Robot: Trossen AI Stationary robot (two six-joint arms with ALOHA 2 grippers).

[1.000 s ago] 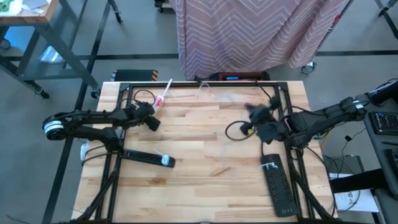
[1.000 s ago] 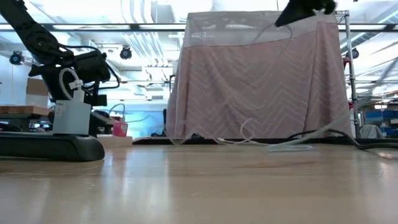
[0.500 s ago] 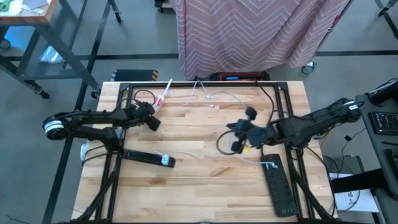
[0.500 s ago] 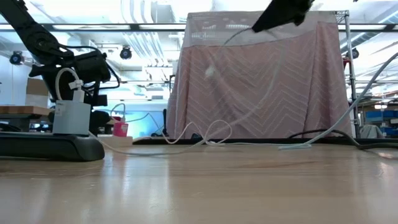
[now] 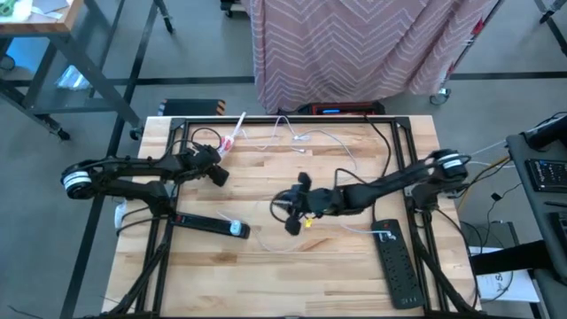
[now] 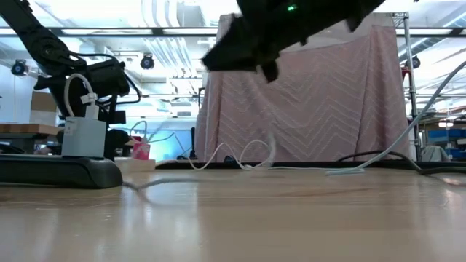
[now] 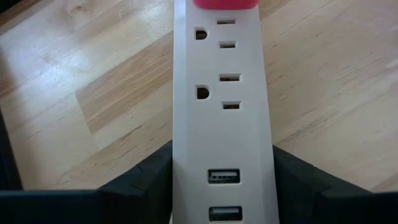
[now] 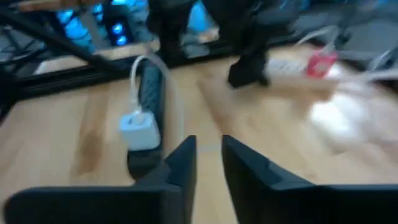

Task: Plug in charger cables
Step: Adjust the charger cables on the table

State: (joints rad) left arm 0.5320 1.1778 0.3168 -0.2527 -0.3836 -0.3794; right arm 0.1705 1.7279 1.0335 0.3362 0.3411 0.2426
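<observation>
Wooden worktop from above, and you've got your right gripper stretched out to mid-table, its arm slanting in from the right edge. You can't tell from up here whether its fingers hold anything. White charger cables loop along the far side of the worktop, and another thin white cable trails just beside the black power strip on the right. Your left gripper sits over on the left, near the far corner, where a white power strip with a red-pink plug lies at a slant. A second black power strip lies near the left front, with a white plug at its end.

Down at table height, your right arm fills the upper frame as a dark shape. Behind it a white cable curls on the worktop in front of the pink draped cloth. At the left, a light blue-white charger block stands plugged into the black strip, its cord arching upward.

Left wrist view: your fingers are clamped either side of the white strip, touching it, with the red-pink plug seated at its far end.

Right wrist view: your fingers stand slightly parted with nothing between them, pointed toward the white block on the black strip.
</observation>
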